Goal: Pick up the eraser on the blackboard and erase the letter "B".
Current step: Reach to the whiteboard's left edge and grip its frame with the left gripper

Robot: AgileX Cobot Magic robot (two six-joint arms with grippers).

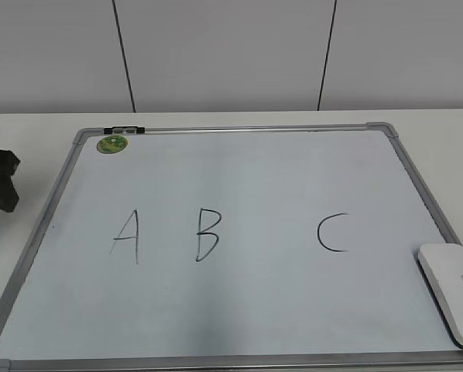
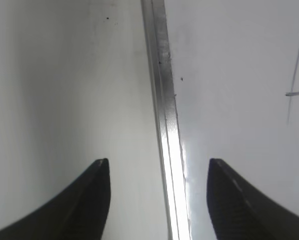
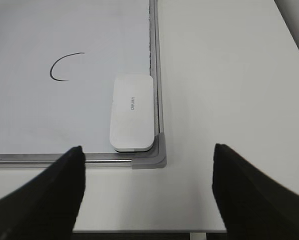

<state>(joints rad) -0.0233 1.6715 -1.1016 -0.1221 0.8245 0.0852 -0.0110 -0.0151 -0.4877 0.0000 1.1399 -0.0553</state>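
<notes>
The blackboard [image 1: 239, 310] is a white board in a grey frame, lying flat on the table. The letters "A" [image 1: 127, 235], "B" [image 1: 207, 234] and "C" [image 1: 332, 232] are drawn on it in black. The white eraser [image 1: 453, 288] lies in the board's near right corner; it also shows in the right wrist view [image 3: 133, 111]. My right gripper [image 3: 148, 165] is open and empty, hovering above the table just in front of that corner. My left gripper [image 2: 158, 172] is open and empty, hovering near the board's left frame rail [image 2: 162, 90]. In the exterior view only part of the left arm shows at the left edge.
A round green magnet [image 1: 112, 143] and a small black and white clip [image 1: 125, 129] sit at the board's far left corner. A pale wall rises behind the table. The table's front edge [image 3: 139, 232] shows below my right gripper.
</notes>
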